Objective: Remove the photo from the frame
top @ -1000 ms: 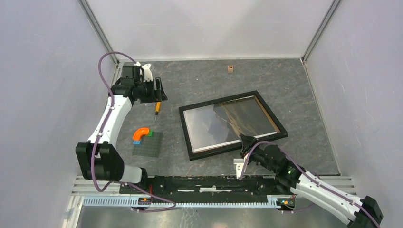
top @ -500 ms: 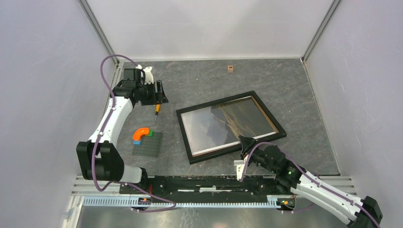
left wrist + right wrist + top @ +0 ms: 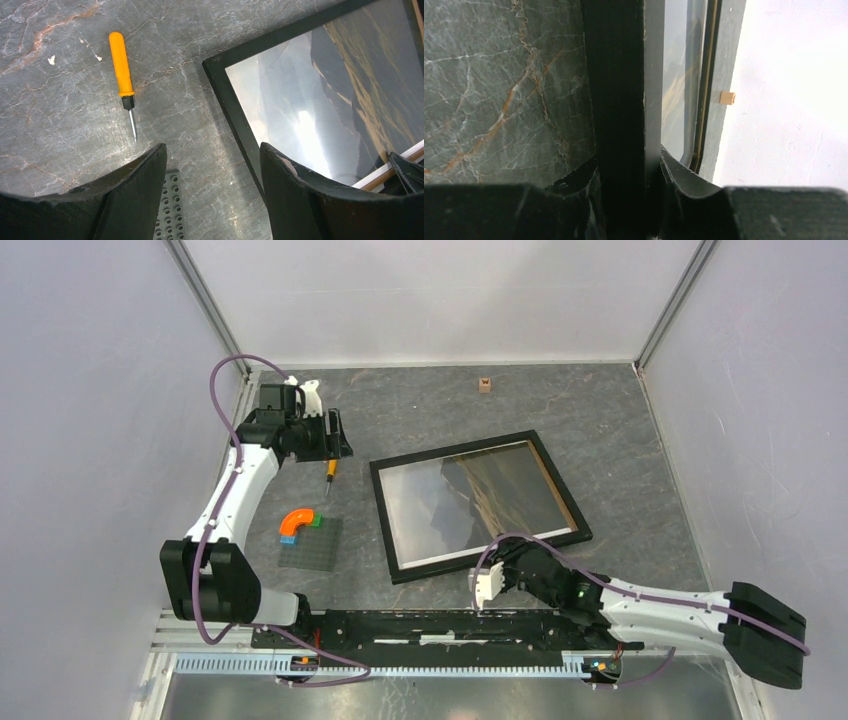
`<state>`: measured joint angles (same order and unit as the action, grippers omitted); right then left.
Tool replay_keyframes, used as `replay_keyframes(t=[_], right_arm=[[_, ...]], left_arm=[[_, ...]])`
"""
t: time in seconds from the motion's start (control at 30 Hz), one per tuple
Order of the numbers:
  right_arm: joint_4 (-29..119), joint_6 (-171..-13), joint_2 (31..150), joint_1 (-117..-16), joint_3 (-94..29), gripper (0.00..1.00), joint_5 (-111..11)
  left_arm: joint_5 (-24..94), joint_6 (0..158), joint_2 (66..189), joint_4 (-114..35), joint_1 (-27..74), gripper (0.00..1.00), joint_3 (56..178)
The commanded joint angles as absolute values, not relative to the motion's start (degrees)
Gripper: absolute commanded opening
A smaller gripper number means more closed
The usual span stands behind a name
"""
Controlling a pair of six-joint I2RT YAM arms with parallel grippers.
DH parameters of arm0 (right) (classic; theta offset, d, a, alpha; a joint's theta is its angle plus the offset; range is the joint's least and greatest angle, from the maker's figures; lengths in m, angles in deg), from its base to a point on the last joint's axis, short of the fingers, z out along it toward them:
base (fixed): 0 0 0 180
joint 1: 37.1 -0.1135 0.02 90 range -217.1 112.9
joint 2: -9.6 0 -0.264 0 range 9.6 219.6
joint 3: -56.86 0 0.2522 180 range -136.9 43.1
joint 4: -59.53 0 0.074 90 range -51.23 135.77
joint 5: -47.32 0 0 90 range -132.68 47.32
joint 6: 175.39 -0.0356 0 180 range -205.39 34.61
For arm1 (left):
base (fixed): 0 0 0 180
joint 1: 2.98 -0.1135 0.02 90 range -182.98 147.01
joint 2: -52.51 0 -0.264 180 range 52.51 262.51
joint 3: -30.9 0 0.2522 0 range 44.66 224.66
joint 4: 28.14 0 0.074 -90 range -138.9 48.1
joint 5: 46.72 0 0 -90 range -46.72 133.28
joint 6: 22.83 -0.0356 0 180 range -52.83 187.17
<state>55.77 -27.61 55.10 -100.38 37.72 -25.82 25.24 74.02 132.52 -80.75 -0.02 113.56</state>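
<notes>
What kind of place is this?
Probably a robotics lab test cell: two robot arms bolted to a rail, plain pale panels walling in the table, and odd props like a picture frame, a screwdriver and toy bricks.

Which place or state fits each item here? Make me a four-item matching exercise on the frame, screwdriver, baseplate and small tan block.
Column one:
1. frame
2. screwdriver
3. baseplate
4. tan block

Column two:
a. alone near the back wall
b. carries an orange arch
c. near edge clamped by the right gripper
d. lying close by the open left gripper

Pairs: 1-c, 2-d, 3-b, 4-a
</notes>
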Motion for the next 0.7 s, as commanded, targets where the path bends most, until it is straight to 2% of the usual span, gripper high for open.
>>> replay_keyframes(t=[0.0, 0.07, 0.1, 0.2, 0.23, 0.43, 0.67], right_arm=[[56.19, -38.92, 60.62, -101.39, 35.89, 0.19, -24.36], [54.84, -40.25, 63.97, -101.65, 34.08, 0.54, -26.44], [53.84, -40.97, 65.35, -101.92, 33.05, 0.66, -27.82], [51.08, -41.66, 67.72, -102.73, 29.96, 0.94, -31.09], [49.21, -41.41, 68.33, -102.88, 28.79, 0.98, -32.51], [31.8, -36.45, 70.86, -103.1, 22.28, 0.98, -47.3], [22.67, -33.21, 68.6, -103.1, 17.59, 0.98, -57.67]], left_arm=[[25.49, 73.14, 130.32, -78.82, -0.19, 0.74, 113.06], [25.23, 73.32, 130.31, -78.8, -0.24, 0.74, 112.82], [25.15, 73.25, 130.16, -78.79, -0.21, 0.74, 112.78], [24.58, 72.15, 128.85, -78.76, -0.24, 0.75, 112.05], [24.32, 71.48, 128.3, -78.74, -0.21, 0.76, 111.84], [22.77, 67.26, 125.26, -79.31, -0.22, 0.82, 110.01], [18.67, 64.47, 124.0, -80.17, -0.24, 0.88, 109.98]])
